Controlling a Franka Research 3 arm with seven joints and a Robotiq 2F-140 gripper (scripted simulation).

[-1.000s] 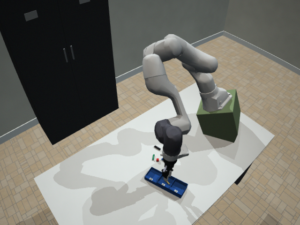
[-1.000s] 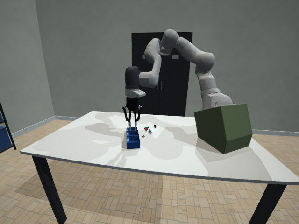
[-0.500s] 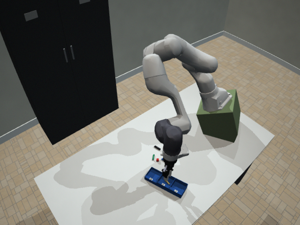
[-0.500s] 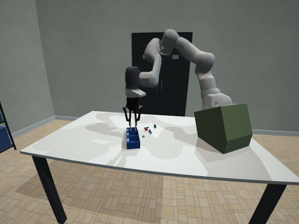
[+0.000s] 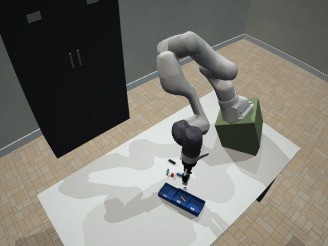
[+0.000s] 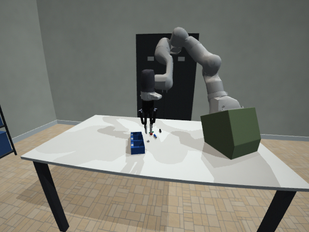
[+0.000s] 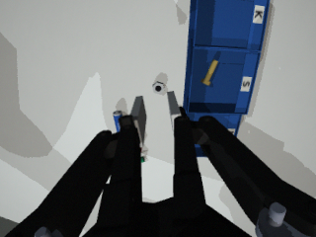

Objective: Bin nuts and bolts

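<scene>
Your gripper (image 5: 186,182) (image 6: 148,132) (image 7: 156,104) hangs above the white table (image 5: 127,169) (image 6: 99,159) (image 7: 99,30), fingers slightly spread with nothing between them. The silver nut (image 5: 184,188) (image 6: 148,141) (image 7: 158,88) lies outside the blue bins (image 5: 197,213) (image 6: 137,150) (image 7: 188,74); a brass bolt (image 5: 183,198) (image 7: 210,72) lies in S, the middle one. Near the nut lies a blue cylinder (image 5: 179,175) (image 6: 155,136) (image 7: 116,119); red (image 5: 172,175) (image 6: 151,134), green (image 5: 167,171) and black (image 5: 171,161) (image 6: 160,130) pieces lie beyond.

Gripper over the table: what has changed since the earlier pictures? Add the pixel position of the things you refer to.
The gripper (image 5: 185,182) (image 6: 148,133) (image 7: 156,104) has moved off the blue bins (image 5: 181,207) (image 6: 137,150) (image 7: 188,74), back toward the arm's base side, with nothing between its fingers. I can't tell whether it let anything go. The yellow bolt (image 5: 183,198) (image 7: 210,72) in bin S, the loose nut (image 5: 184,188) (image 6: 147,141) (image 7: 158,88) and the bins stayed put.
</scene>
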